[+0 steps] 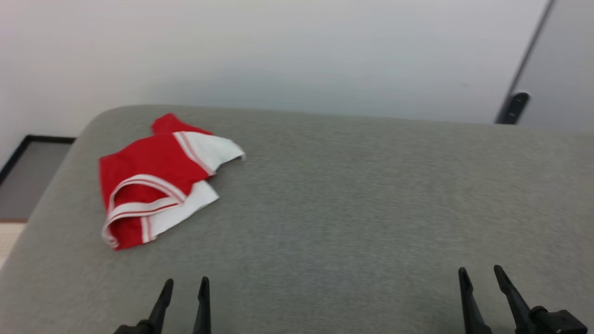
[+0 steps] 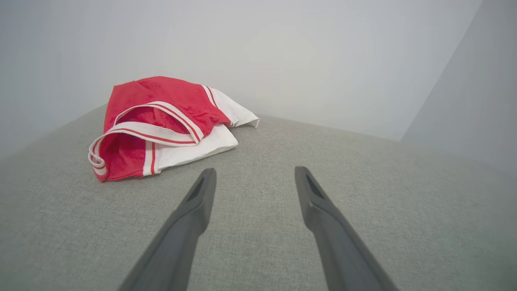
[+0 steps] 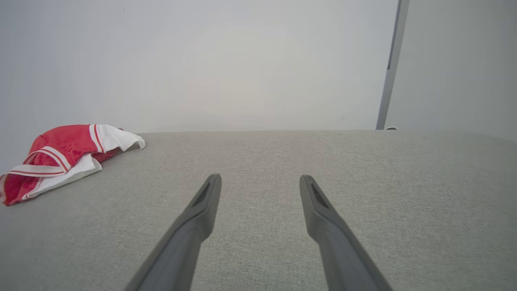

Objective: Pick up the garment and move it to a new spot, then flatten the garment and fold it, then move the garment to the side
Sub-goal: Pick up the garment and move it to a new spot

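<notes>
**Operator:** Where is the garment?

**Technician:** The soft red jersey garment (image 1: 153,167), with white short sleeves and red-and-white striped trim, lies crumpled in a loose heap. It sits at the far left of the grey fabric-covered surface (image 1: 352,208), near the rounded far-left corner.

**Operator:** How will it handle?

**Technician:** Judged light, limp and not fragile. It will sag and drape from any single hold, and it may drag on the textured cover. The recommended hold is the banded striped edge (image 2: 133,131) facing the robot, or a raised fold of the red body. The white sleeve (image 1: 213,148) is a thin flap. Holding it there alone would likely let the bulk hang and twist.

**Operator:** What is the end effector status?

**Technician:** Left end effector (image 1: 185,280): fingers spread, holding nothing, low over the surface. The garment is near, ahead and to its left, not touching.
Right end effector (image 1: 480,269): fingers spread, holding nothing, well apart from the garment on the right side of the surface.

**Operator:** What is the task stage?

**Technician:** The pick-up is not yet begun. The left end effector is the better placed for the first hold.
</notes>
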